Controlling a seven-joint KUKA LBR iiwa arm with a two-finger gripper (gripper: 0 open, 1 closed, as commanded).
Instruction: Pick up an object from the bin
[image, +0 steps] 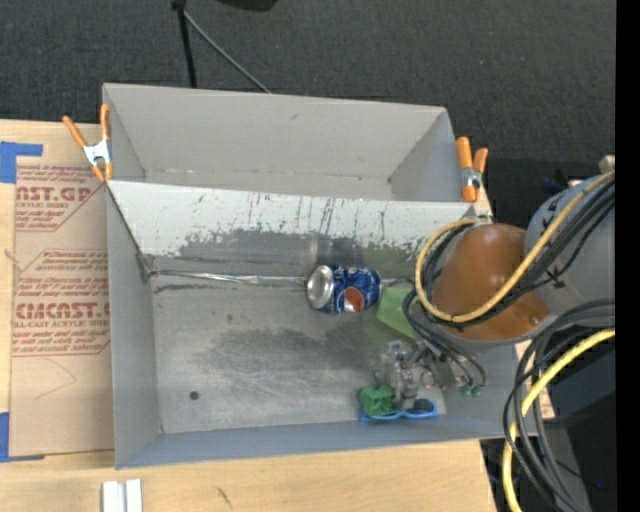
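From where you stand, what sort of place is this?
Probably a robotics lab's test station: a grey metal bin holds a few loose things, such as a dented blue can, and a cabled robot arm reaches into it.

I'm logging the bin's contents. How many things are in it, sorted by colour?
Blue: 2, the crushed can and a small blue piece at the near edge of the bin.
Green: 2, a pale green thing beside the can and a small dark green piece.
Total: 4 visible; the arm covers some floor.
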